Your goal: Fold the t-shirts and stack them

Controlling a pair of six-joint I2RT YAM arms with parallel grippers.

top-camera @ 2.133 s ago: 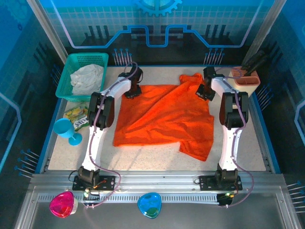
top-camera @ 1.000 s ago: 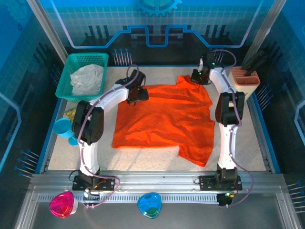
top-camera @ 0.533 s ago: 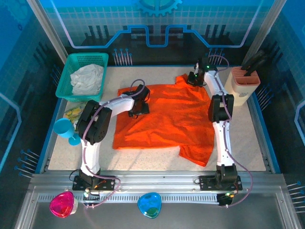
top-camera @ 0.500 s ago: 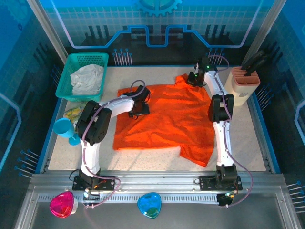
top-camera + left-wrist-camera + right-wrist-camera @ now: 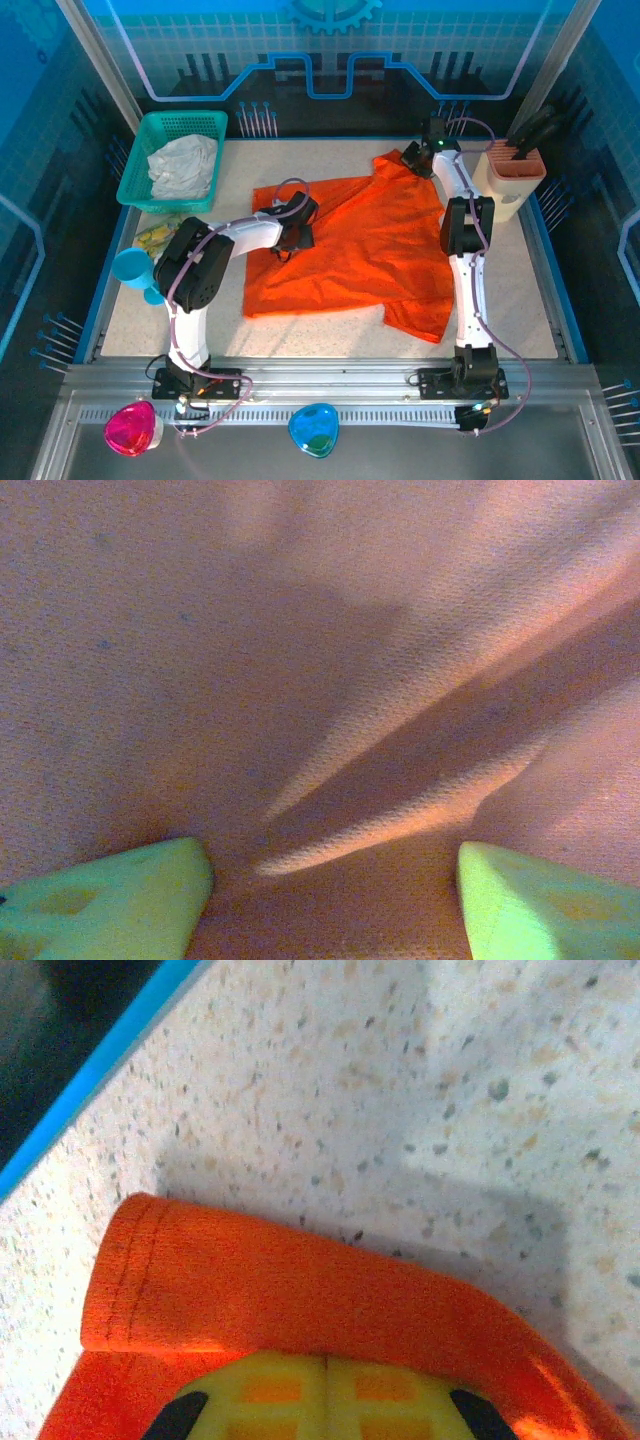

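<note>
The bright orange cloth t-shirt lies flat on the speckled worktop, right jaws pinch its far edge, left jaws hang open just over it, so pull slowly and keep it smooth.

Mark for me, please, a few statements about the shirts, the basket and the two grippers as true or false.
1. The right gripper is shut on the orange shirt. True.
2. The left gripper is shut. False: its jaws stand open over the orange shirt.
3. The white shirt lies in the basket. True.
4. The orange shirt is folded in half. False: it lies spread out and creased on the table.
5. The cup stands at the table's right edge. False: it stands at the left edge.
</note>
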